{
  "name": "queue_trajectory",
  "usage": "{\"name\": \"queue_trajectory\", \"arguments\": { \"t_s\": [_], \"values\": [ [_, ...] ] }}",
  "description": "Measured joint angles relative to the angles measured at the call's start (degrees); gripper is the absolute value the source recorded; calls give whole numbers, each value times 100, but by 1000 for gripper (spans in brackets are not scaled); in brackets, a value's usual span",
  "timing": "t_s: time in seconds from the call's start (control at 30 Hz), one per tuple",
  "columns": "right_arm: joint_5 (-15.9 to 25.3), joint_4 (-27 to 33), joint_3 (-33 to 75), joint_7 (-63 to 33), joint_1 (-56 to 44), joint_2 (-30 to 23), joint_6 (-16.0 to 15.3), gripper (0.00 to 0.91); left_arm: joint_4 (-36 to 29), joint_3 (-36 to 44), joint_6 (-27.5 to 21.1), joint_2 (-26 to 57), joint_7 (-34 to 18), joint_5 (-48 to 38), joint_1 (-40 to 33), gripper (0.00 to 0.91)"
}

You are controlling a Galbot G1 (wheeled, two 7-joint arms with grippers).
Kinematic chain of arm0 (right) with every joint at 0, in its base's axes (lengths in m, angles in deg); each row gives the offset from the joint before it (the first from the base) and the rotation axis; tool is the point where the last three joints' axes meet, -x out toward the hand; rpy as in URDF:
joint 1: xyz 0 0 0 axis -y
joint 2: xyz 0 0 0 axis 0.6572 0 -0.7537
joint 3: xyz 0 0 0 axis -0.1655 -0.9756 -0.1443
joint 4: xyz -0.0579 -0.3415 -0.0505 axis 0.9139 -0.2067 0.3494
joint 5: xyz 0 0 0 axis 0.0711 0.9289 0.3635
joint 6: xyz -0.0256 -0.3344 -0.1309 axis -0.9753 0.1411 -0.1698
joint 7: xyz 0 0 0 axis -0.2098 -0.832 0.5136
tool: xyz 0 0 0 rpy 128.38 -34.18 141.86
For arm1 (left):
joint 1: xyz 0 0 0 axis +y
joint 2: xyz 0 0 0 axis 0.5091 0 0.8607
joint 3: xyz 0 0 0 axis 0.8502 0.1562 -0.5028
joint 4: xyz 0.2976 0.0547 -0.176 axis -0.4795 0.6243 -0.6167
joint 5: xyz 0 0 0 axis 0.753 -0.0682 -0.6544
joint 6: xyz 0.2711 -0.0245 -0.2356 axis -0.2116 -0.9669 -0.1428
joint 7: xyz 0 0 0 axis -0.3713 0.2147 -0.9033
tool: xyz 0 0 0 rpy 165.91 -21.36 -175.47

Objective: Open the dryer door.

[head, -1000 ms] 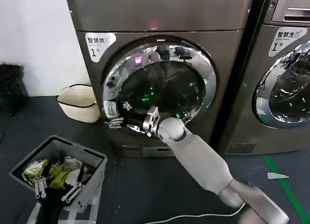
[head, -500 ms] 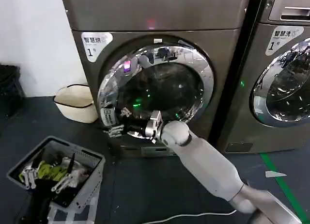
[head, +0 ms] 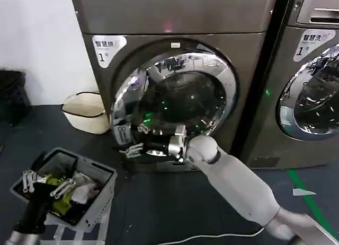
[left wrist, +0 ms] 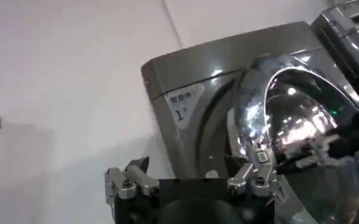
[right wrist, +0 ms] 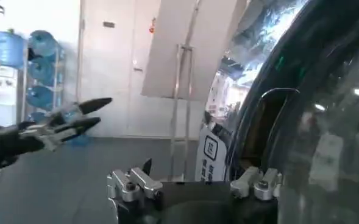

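The dryer door (head: 180,102), a chrome ring around dark glass on the bronze-grey machine, stands ajar with its left edge swung out from the front panel. My right gripper (head: 135,140) is at the door's lower left rim, open, with its fingers spread above and below the edge. In the right wrist view the right gripper (right wrist: 191,182) is wide open, and the stickered rim of the dryer door (right wrist: 325,140) lies close beside one finger. My left gripper (head: 47,182) hangs open over the laundry basket, apart from the door. From the left gripper (left wrist: 188,182) I see the dryer door (left wrist: 289,115) farther off.
A grey laundry basket (head: 100,184) with clothes sits on the floor at front left. A cream basket (head: 87,115) stands by the wall left of the dryer. A lighter silver machine (head: 312,96) stands to the right. A white cable (head: 212,237) crosses the dark floor.
The door's left edge has swung further out from the machine. My right gripper has moved with it, toward me and to the right. My left arm has risen over the basket.
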Motion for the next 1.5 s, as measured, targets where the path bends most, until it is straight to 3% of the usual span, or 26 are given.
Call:
{"name": "queue_trajectory", "arguments": {
  "t_s": [0.4, 0.83, 1.3, 1.5],
  "values": [
    [-239, -774, 336, 341, -337, 646, -36, 907, 188, 326, -194, 578, 87, -37, -341, 907],
    [-331, -1584, 1021, 489, -1049, 1302, -39, 907, 514, 1036, -457, 1162, 103, -11, -1174, 907],
    [-25, -2704, 3330, -43, -3441, 2066, 156, 907, 968, 2266, -433, 1734, 255, 62, -2237, 907],
    [115, -3218, 4484, -714, -4779, 1987, 225, 907, 1201, 2998, -419, 1797, 258, 84, -2769, 907]
  ]
}}
